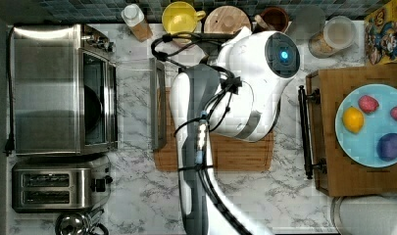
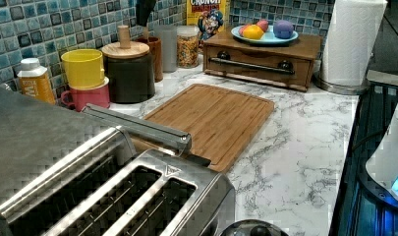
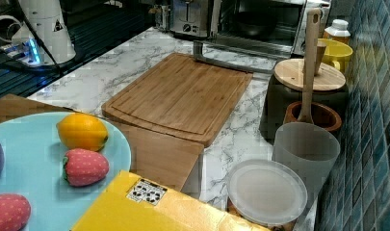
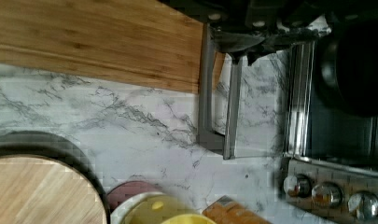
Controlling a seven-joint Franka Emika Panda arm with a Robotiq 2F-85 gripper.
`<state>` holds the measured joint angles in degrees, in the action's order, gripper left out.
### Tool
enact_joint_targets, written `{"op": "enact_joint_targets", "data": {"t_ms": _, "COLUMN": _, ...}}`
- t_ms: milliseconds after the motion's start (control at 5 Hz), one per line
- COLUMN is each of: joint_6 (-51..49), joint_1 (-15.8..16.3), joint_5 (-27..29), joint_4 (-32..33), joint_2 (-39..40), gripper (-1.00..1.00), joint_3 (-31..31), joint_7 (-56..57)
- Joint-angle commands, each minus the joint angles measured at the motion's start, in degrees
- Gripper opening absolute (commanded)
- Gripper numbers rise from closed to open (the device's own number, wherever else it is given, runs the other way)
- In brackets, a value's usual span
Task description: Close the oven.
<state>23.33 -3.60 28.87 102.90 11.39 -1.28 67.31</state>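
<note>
Oven (image 1: pixel 49 88) of brushed steel, glass door (image 1: pixel 132 103) dropped flat over marble tabletop (image 1: pixel 137 196), dark inside, knobs (image 4: pixel 326 193) alongside; fingers' state impossible to tell.

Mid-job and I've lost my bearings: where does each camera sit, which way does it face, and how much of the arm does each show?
Top view: overhead, looking straight down on the counter; the arm covers the cutting board.
Left view: low behind the toaster, facing the fruit plate; arm base at the left view's right.
Right view: beside the plate, facing the open oven; arm base far off.
Wrist view: looks down on the oven door handle; gripper above it.
All four show the board.
</note>
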Motion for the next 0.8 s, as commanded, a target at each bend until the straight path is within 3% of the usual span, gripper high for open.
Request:
{"op": "enact_joint_targets", "data": {"t_ms": 200, "joint_6": -2.7, "joint_1": -1.6, "joint_5": 6.9, "joint_4": 3.4, "joint_2": 5.6, "gripper": -1.0, "joint_3": 0.9, "joint_7": 9.0}}
{"op": "enact_joint_targets", "data": {"t_ms": 800, "joint_6": 3.4, "joint_1": -3.0, "joint_5": 13.2, "joint_4": 2.5, "joint_2": 14.5, "gripper": -1.0, "joint_3": 2.6, "joint_7": 12.3}}
